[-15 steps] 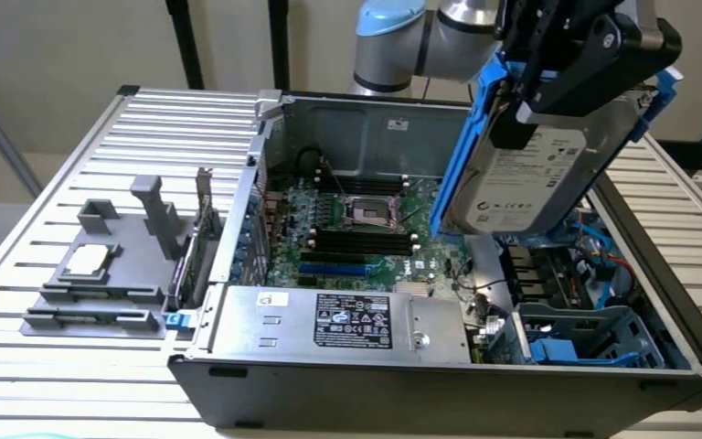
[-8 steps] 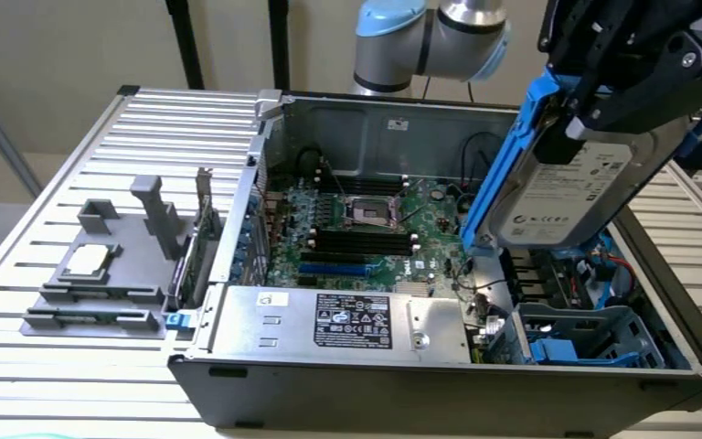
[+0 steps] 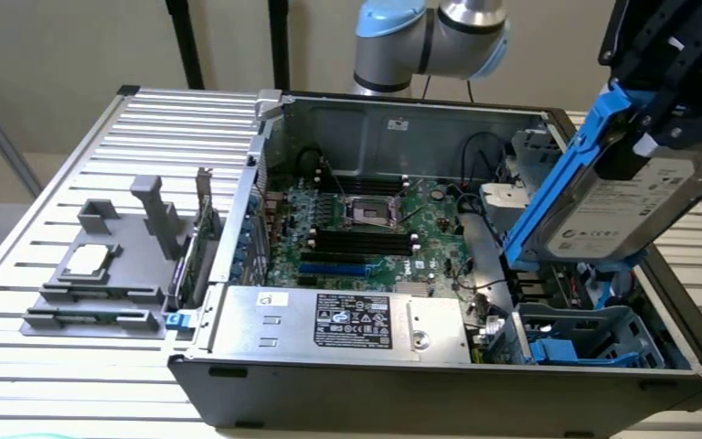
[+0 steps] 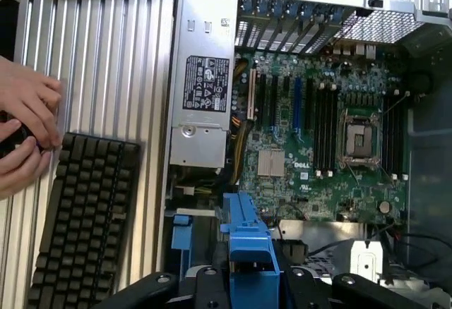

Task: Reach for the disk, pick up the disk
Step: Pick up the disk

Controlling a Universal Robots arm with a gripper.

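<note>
- Nearest the exterior camera, lifted clear above the open black computer case [image 3: 449, 389]: one flat silver-grey hard drive with a white label in a blue plastic carrier — the disk [image 3: 607, 206] — tilted on edge over the case's drive-bay corner.
- Clamped on the disk's upper end: one black gripper [image 3: 668, 87], fingers closed against the blue carrier; seen from the wrist too, black fingers [image 4: 205, 284] flanking the blue frame [image 4: 251, 252].
- Step in hand, by judgement: reach finished, pick-up done or nearly so — disk off its bay and hanging free of the case.
- Called for now, by judgement: a firm squeeze and a steady wrist, since a tilted drive could slip or knock the case wall.
- Below the disk, inside the case: one blue drive cage [image 3: 589, 334], one silver power-supply box with a black label [image 3: 351, 320], one green motherboard [image 3: 376, 224].
- Beside the case, on the slatted metal table [image 3: 34, 402]: one grey tray [image 3: 107, 283] bearing one small square silver chip [image 3: 89, 261].
- Farther out, in the wrist view: one black keyboard [image 4: 85, 217], two hands of a person [image 4: 25, 132] at its corner.
</note>
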